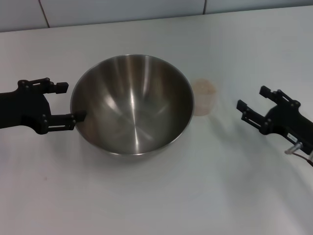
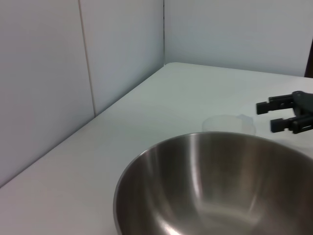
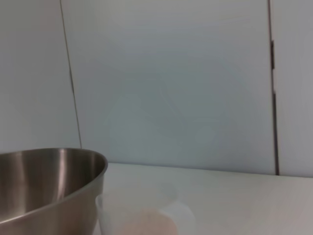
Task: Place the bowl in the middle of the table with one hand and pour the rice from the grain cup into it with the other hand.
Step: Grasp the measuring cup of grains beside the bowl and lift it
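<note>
The steel bowl (image 1: 132, 105) stands empty near the middle of the white table (image 1: 161, 196). My left gripper (image 1: 72, 102) is open at the bowl's left rim, its nearer finger reaching over the rim. The grain cup (image 1: 204, 96) stands upright just right of the bowl, with rice (image 1: 205, 88) in it. My right gripper (image 1: 252, 98) is open and empty, a short way right of the cup. The left wrist view shows the bowl (image 2: 220, 186), the cup (image 2: 229, 123) and the right gripper (image 2: 281, 115) beyond it. The right wrist view shows the bowl (image 3: 49, 181), the cup (image 3: 142, 215) and the rice (image 3: 146, 226).
A pale panelled wall (image 1: 122, 10) runs along the table's far edge. Bare tabletop lies in front of the bowl and to the right of the cup.
</note>
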`<state>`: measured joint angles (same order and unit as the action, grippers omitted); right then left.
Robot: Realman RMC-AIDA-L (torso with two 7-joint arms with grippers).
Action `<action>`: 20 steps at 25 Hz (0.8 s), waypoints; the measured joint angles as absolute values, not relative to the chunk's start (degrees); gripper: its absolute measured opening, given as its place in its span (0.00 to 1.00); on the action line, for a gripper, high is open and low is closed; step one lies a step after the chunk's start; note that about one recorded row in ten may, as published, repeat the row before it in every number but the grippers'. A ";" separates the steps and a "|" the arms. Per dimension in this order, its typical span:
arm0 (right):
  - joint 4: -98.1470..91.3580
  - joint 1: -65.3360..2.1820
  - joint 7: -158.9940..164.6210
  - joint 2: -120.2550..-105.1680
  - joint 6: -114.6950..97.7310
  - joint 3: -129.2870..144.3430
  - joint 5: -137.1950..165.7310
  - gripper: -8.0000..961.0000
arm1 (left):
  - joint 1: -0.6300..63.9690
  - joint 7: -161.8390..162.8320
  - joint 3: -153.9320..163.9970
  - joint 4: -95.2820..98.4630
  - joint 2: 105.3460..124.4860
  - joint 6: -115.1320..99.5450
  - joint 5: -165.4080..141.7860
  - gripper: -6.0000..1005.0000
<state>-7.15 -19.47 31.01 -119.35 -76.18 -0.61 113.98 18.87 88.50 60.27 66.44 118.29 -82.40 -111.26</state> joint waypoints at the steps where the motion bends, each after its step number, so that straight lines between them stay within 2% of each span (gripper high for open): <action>1: -6.96 -20.09 31.00 -119.34 -75.39 -0.61 113.99 0.71 | 18.87 88.50 60.27 66.44 118.29 -82.40 -111.26 0.81; 12: -5.88 -24.88 31.01 -119.29 -69.62 -0.67 113.84 0.70 | 19.14 88.79 60.88 66.44 118.24 -82.45 -111.53 0.81; 20: -5.89 -25.71 30.98 -119.26 -68.68 -1.56 113.21 0.70 | 19.63 88.99 61.54 66.44 118.21 -82.44 -111.73 0.81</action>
